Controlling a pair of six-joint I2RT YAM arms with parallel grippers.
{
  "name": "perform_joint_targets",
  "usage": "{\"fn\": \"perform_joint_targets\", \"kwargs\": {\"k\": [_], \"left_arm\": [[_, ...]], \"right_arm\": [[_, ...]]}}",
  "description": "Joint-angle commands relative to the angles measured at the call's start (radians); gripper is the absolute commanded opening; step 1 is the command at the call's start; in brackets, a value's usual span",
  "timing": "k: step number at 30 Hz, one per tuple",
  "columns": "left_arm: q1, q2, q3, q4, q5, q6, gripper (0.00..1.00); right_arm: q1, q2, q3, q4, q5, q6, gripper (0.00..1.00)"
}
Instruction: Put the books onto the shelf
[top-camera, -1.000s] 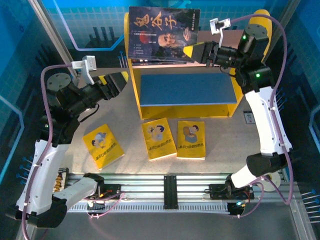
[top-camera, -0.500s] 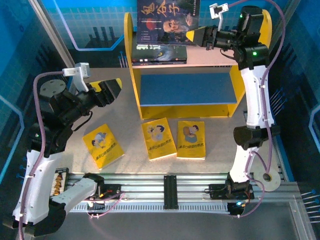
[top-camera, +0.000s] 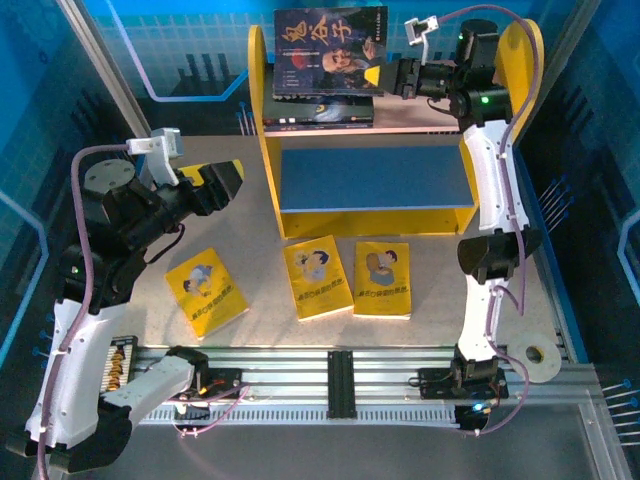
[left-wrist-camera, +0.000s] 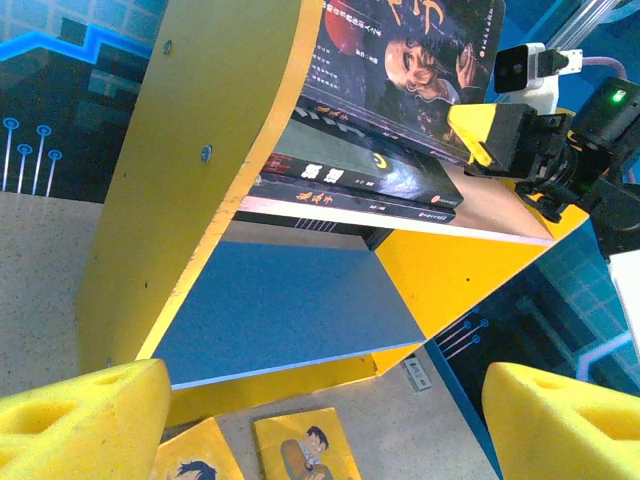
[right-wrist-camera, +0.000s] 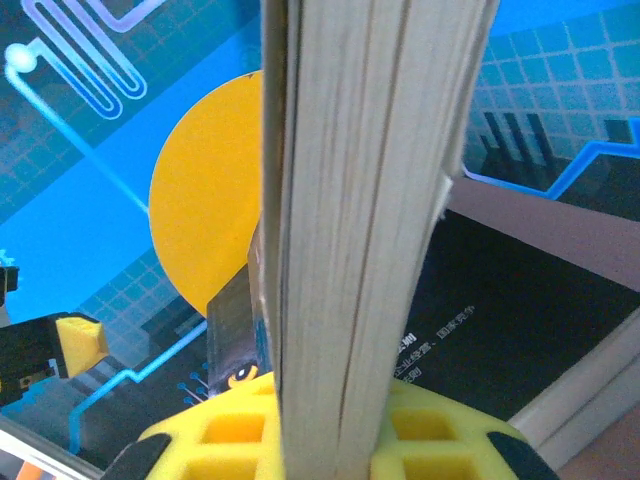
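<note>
Entry, both arms.

Surface: grey speckled table, with a slotted metal rail along its near edge. A white roll of tape sat at the right end of that rail. Walls: blue panels printed with pale circuit-like lines, on the far side and both flanks.

The shelf stood at the far middle of the table, with its pink upper board over its blue lower board. The blue board was bare.

My right gripper was clamped shut on the right edge of a dark book. I held that book tilted above the left part of the pink board. From my right wrist its page edges ran straight up between my yellow pads. Two flat dark books lay stacked on the pink board under the held one. I could not tell whether the held one touched them.

My left gripper hung spread wide, with nothing between its fingers, above the table just left of the shelf.

Three yellow books lay flat on the table in front of the shelf: the left yellow book apart and turned askew, the middle yellow book and the right yellow book side by side.
</note>
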Motion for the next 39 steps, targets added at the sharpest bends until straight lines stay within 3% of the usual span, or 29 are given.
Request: {"fn": "perform_joint_targets", "kwargs": {"k": [1,9,24,39], "left_arm": [[0.000,0.001,-0.014,-0.008,-0.020,0.028,0.82],[0.000,-0.004,-0.023,-0.005,-0.025,0.028,0.83],[0.000,-0.003,-0.022,-0.001,-0.025,0.024,0.83],[0.000,-0.002,-0.026,0.004,-0.025,0.024,0.84]], "right_arm": [[-0.010,0.011,0.052,0.142,-0.083,0.070,0.07],[-0.006,0.021,0.063,0.133,-0.105,0.056,0.07],[0.048,0.001,0.098,-0.243,-0.026,-0.289,0.08],[0.050,0.003,0.098,-0.293,-0.074,-0.338,0.06]]}}
